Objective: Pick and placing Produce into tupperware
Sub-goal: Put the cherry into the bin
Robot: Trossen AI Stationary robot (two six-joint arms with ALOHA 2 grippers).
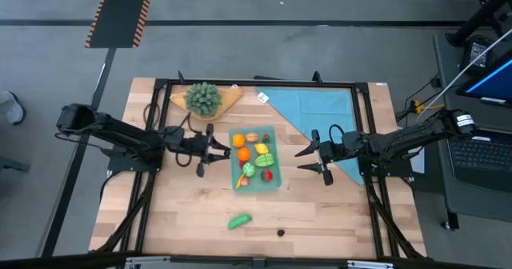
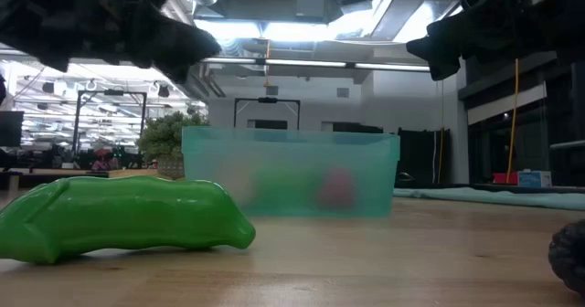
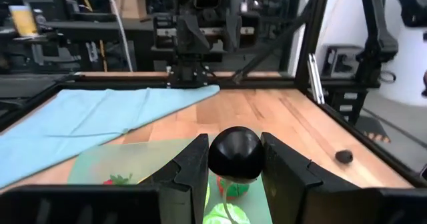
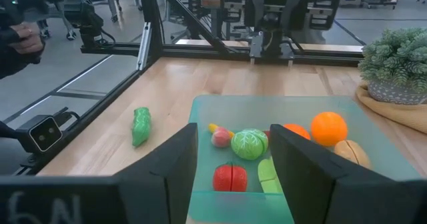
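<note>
Left arm carrying dark piece to the tupperware [image 1: 256, 158].
Left gripper [image 3: 233, 177] clenched on a round dark produce piece [image 3: 235, 153], poised over the tupperware's near edge for dropping. Right gripper [image 1: 314, 158] waits released beside it. A green pod [image 1: 239, 220] and a dark bit [image 1: 281, 232] lie outside.

Robotics lab, metal rig frames [image 4: 150, 24] (ceiling striplights [image 2: 302, 28])
</note>
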